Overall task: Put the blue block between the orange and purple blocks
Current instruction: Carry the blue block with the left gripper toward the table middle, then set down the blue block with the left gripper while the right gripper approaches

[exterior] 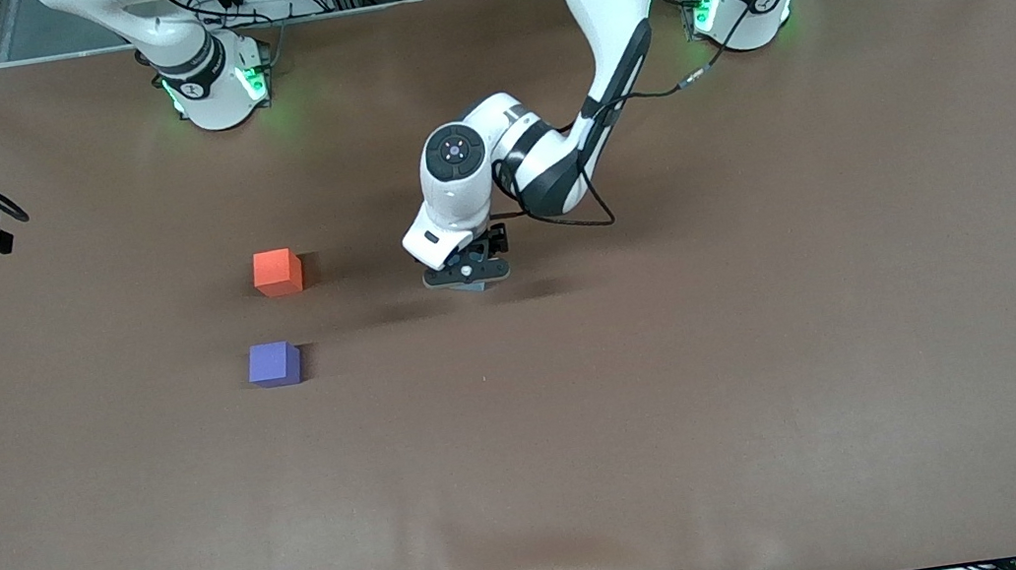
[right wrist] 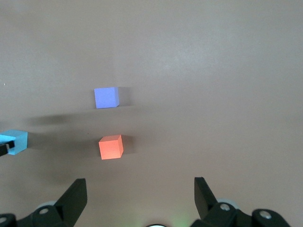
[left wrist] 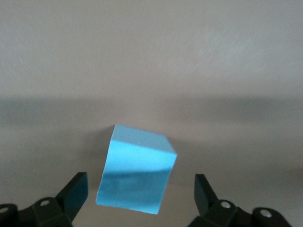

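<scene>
Black fingers of the left gripper [left wrist: 141,194] stand wide apart with the blue block [left wrist: 137,170] loose between them, touching neither pad as far as the left wrist view shows, and sitting slightly skewed to the jaws. From across the table, the left gripper [exterior: 467,274] is low over the brown table cover [exterior: 680,380] near the middle of the table, and the cube itself is hidden under the hand. The orange block [exterior: 278,272] and the purple block [exterior: 274,365] rest well apart from it toward the right arm's end, orange farther from the front camera, purple nearer, with a bare gap between the two (the gap looks just about wide enough for a third cube).

The right gripper [right wrist: 141,198] waits high above the table, fingers spread and empty.

By its matte, plain faces the blue block looks like light foam or soft plastic: easy to lift, unlikely to break, not slippery. Two opposite flat sides are the place to pinch, and squaring the jaws to the skewed cube first would likely keep it from twisting.
</scene>
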{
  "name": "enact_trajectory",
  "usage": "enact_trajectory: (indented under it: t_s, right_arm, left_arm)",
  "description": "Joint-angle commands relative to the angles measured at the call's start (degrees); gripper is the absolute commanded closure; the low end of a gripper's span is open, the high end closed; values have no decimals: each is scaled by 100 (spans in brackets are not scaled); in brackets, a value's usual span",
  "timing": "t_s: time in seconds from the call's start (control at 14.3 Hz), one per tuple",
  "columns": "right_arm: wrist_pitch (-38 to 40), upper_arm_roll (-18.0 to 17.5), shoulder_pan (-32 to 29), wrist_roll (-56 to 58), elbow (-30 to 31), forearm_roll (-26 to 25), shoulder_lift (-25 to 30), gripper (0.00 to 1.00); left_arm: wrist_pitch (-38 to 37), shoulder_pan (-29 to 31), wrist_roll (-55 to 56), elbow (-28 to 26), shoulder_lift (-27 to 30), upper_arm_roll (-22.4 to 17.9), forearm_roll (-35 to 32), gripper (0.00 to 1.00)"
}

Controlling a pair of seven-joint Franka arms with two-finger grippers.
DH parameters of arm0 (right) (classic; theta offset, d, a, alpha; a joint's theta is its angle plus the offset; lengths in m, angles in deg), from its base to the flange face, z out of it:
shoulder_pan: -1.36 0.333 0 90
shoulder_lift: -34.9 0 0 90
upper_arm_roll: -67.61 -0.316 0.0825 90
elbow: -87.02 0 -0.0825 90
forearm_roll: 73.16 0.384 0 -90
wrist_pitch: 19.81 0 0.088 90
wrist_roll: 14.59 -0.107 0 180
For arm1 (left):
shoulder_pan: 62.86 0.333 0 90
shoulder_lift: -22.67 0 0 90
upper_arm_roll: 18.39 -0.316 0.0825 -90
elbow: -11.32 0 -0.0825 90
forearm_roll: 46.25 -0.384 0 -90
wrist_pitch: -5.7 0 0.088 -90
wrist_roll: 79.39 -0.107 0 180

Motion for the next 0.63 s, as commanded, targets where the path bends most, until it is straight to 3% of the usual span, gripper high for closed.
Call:
enact_trajectory:
  t_s: [0.0, 0.35, 0.56]
  right_arm:
    - [-1, -79, -60, 43, -1, -11, -117, 0]
    - [393, -96, 800, -1, 17, 33, -443, 0]
    - [360, -96, 1056, -735, 262, 919, -540, 0]
  left_arm:
    - [-125, 189, -26, -68, 674, -90, 64, 0]
    - [-1089, 1330, -665, -95, 1765, -81, 37, 0]
    - [-1836, 2401, -2218, -130, 2030, -81, 37, 0]
